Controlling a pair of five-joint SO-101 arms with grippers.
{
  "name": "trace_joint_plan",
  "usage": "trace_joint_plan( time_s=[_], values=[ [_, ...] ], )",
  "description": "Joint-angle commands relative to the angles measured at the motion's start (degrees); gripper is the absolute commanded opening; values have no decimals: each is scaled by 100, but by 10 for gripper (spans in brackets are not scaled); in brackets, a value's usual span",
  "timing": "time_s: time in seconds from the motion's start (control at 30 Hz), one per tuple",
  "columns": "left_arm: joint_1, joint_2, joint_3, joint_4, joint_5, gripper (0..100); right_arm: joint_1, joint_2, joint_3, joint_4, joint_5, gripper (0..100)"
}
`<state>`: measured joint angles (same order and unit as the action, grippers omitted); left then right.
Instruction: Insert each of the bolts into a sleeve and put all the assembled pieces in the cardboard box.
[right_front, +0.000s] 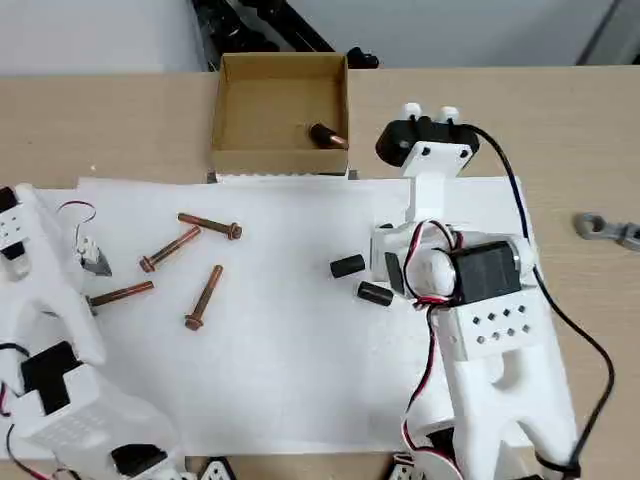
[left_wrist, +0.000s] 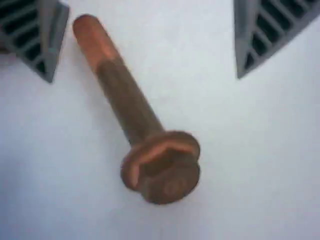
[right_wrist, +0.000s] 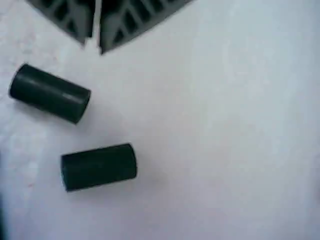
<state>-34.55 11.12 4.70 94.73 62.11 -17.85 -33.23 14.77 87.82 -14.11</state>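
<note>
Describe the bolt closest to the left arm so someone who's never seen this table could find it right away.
Find the white sheet on the table and look at its left half. The bolt you want is the leftmost copper one, with one end right by the left arm; the other three bolts lie farther right, clear of it.

Here's the wooden table (right_front: 560, 110), with a white sheet (right_front: 280, 370) spread across most of it. At the far edge of the sheet sits the cardboard box (right_front: 228, 110), open side up and touching it. Four copper bolts (right_front: 210, 226) lie scattered flat on the sheet's left half, none touching another. Two black sleeves (right_front: 347, 266) lie on their sides just beside each other, right of centre. Off the sheet at the far right, a metal tool (right_front: 605, 229) rests on bare wood.
</note>
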Motion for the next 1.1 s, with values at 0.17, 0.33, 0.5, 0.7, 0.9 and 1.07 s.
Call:
trace_joint_plan(
  time_s=[0.17, 0.33, 0.5, 0.7, 0.9, 1.07],
  values=[
    [26, -273, 1007, -1442, 466, 222, -40, -145, -26, -101, -44, 5],
    [35, -273, 1288, -1943, 659, 222, -40, -145, -26, -101, -53, 5],
    [35, -273, 1684, -2382, 668, 221, -40, -145, -26, -101, -53, 5],
    [132, -273, 2220, -3218, 369, 132, -48, -145, -26, -101, -53, 5],
    [132, -264, 2422, -3648, 0, 10, -48, -145, -26, -92, -53, 5],
    [123, -273, 2431, -3552, -149, 6, -48, -145, -26, -92, -62, 5]
  ],
)
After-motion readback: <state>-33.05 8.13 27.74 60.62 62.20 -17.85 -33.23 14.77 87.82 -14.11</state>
